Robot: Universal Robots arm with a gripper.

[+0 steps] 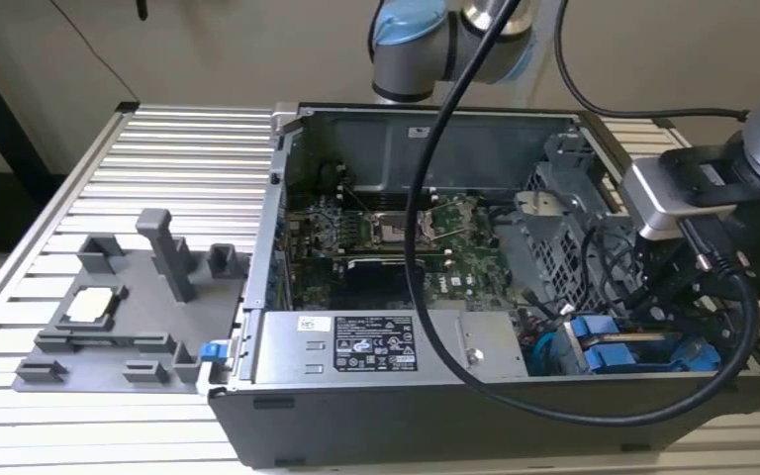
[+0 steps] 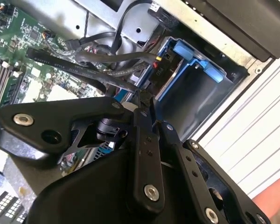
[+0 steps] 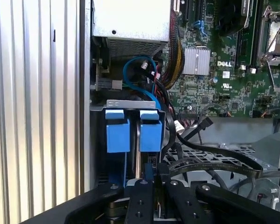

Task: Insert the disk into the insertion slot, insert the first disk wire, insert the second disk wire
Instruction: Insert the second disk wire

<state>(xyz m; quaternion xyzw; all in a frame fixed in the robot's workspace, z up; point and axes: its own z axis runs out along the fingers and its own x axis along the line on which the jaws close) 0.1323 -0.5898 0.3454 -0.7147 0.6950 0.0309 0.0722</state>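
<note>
You see the computer case (image 1: 486,297) lying open on the ribbed metal desk (image 1: 182,168), with the green motherboard (image 1: 394,247) in its middle and the grey power-supply box (image 1: 380,346) at its near wall. The arm comes in from the exterior view's right, and its tool (image 1: 697,287) hangs just above the corner of the case where the blue parts are.

The disk (image 3: 139,140) stands on its edge inside the insertion slot (image 1: 631,351). In the first wrist view you see its thin dark edge between two bright blue tabs of the carrier frame (image 3: 117,130), and a metal strip lies across the top of them. In the second wrist view the slot (image 2: 196,93) shows as a dark metal pocket with a blue fitting at its rim.

The tool (image 3: 154,196) is right over the slot, and its black fingers (image 3: 139,200) stand close together. In the second wrist view the tool (image 2: 142,105) has its tips near a bundle of black cables (image 2: 98,60), but I cannot tell if something is between the tips, though it is clenched.

A blue cable (image 3: 135,74) makes a loop just beside the slot, toward the power-supply box. Black flat cables (image 3: 214,154) lie loose over the perforated grey cage (image 1: 552,247). A grey fixture (image 1: 130,317) with posts stands on the desk at the exterior view's left, right beside the case.
</note>
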